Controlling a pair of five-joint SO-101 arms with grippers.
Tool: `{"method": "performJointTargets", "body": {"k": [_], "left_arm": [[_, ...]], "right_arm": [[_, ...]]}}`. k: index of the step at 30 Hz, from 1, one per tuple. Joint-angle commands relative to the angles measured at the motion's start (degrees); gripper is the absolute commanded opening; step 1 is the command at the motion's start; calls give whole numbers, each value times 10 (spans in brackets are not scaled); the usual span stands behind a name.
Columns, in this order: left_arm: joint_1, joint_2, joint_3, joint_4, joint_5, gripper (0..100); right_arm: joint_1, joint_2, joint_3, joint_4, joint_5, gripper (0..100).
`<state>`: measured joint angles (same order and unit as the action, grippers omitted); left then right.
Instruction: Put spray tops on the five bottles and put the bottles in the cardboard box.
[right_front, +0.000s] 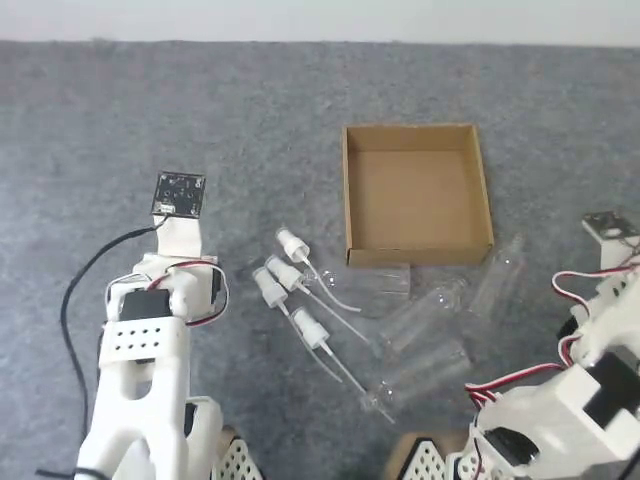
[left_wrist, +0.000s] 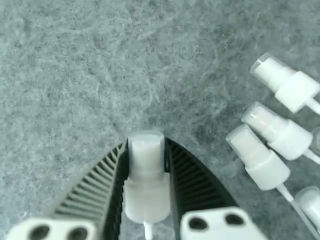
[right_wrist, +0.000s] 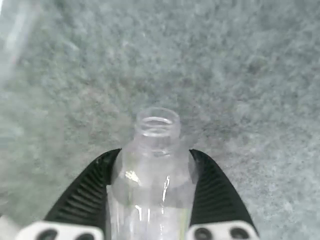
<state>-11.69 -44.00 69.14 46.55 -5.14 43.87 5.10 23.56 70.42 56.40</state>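
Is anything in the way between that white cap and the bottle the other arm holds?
Between the left tool's spray top and the right tool's bottle, only loose spray tops and bottles lie on the carpet; the held bottle's neck is open.

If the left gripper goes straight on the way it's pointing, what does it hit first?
Probably the grey mat: the left gripper, shut on a spray top, has bare mat ahead. The loose spray tops lie off to one side, clear of that line.
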Motion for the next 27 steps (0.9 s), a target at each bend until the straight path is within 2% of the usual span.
{"method": "performJointTargets", "body": {"k": [1,7,12,16,18,23,27], "left_arm": [[0,-23,-9,-17,5,13],[-1,-24,-53,8,5,13],[-1,-24,-187,101,5,13],[0,-24,-315,172,6,13],[0,-24,-371,195,18,13],[0,-22,-492,267,40,13],[6,-18,-598,321,42,13]], "right_arm": [[-64,-107,-76,100,-55,6],[-238,-257,-78,152,-184,6],[-457,-359,-77,157,-301,6],[-636,-368,-76,133,-369,6],[-701,-370,-60,102,-400,6],[-806,-369,-2,8,-437,6],[-823,-373,4,-8,-446,6]]}}
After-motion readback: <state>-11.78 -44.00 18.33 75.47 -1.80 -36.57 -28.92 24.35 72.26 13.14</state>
